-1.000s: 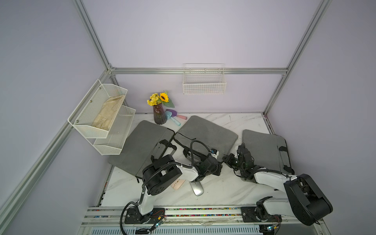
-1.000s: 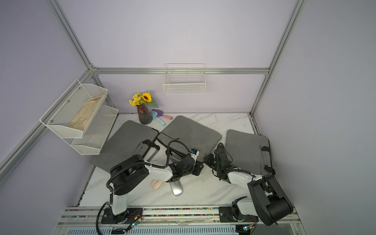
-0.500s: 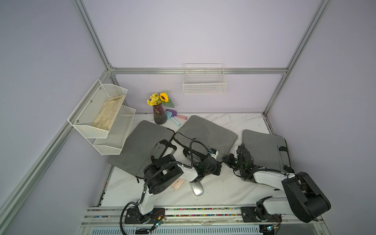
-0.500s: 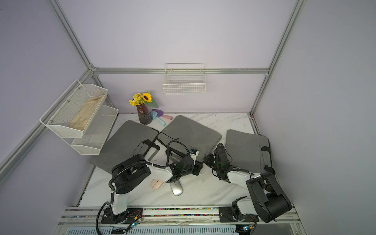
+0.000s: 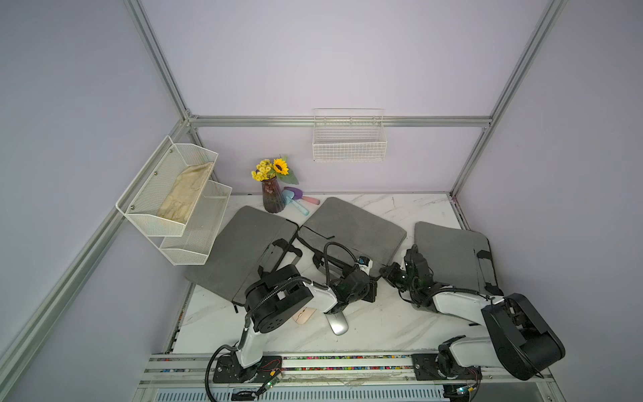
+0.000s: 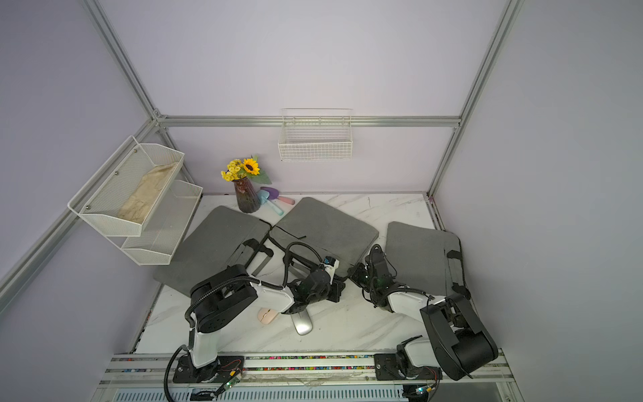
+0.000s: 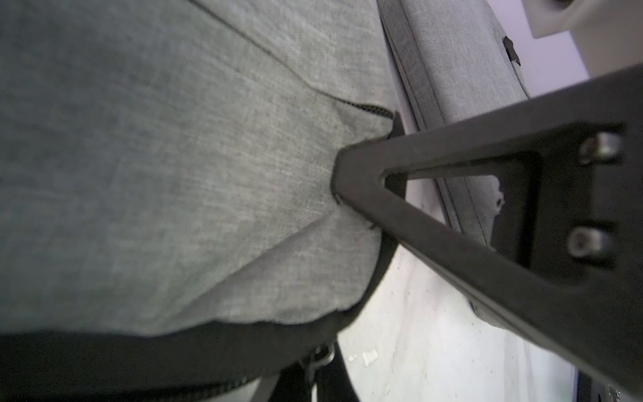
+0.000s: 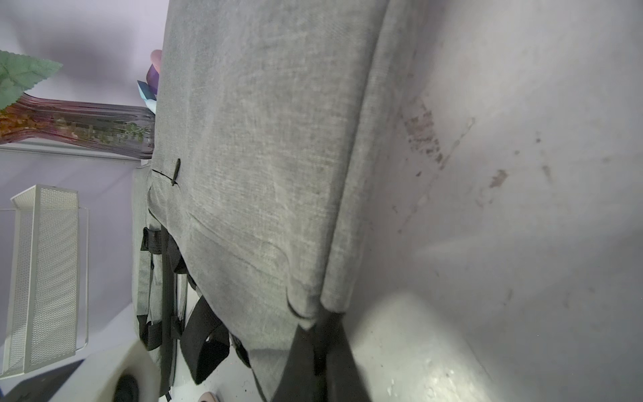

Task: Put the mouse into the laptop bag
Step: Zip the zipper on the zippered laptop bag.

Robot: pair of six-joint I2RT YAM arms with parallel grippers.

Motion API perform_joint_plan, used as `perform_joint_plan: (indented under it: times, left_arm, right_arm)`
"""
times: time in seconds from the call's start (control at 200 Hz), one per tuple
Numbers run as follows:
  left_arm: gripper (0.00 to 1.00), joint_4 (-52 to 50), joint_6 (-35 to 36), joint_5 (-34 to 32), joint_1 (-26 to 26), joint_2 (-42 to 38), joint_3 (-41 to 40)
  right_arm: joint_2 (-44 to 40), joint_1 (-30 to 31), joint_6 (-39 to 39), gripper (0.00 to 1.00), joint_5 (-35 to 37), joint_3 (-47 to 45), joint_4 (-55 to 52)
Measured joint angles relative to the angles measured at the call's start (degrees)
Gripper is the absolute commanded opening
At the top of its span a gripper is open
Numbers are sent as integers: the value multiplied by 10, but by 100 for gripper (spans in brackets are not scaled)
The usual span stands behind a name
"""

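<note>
Left end effector clamps laptop bag fabric, shown only by its wrist view.

Both arms stretch low and forward, elbows bent, wrists nearly meeting in the middle. The left gripper shows fingers pinched together; the right gripper is likewise clamped tight.
</note>
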Motion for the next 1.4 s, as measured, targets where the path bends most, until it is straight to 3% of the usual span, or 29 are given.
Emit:
perform_joint_plan:
  times: [0.07, 0.15, 0.315, 0.52, 0.58, 0.66, 0.825, 0.97, 1.2, 1.4]
  left_arm:
    - [0, -6, 1, 0, 0, -2, 0]
    - [0, -18, 1, 1, 0, -3, 4]
    - [0, -61, 7, 3, 0, -5, 26]
    - [0, -100, 12, 6, 0, -5, 46]
    - [0, -107, 16, 7, 0, -5, 50]
    - [0, -116, 19, 7, 0, -6, 55]
    - [0, -131, 21, 7, 0, -8, 59]
    - [0, -165, 21, -7, 0, -20, 59]
    - [0, -309, 14, -84, 2, -59, 72]
    - [0, -373, 14, -96, 37, -90, 67]
  right_arm:
    - [-1, 0, 0, 43, -3, 0, 0]
    - [-7, 0, 7, 58, -12, -2, 8]
    - [-35, 0, 35, 70, -26, -37, 55]
    - [-8, 0, 87, 72, -50, -72, 135]
    - [19, 2, 101, 69, -57, -73, 166]
    - [54, 3, 120, 54, -65, -75, 203]
    - [111, 4, 139, 0, -78, -76, 254]
    - [121, 4, 142, 0, -76, -68, 258]
    - [110, 11, 114, 0, -55, -46, 207]
    - [110, 11, 98, 0, -55, -43, 197]
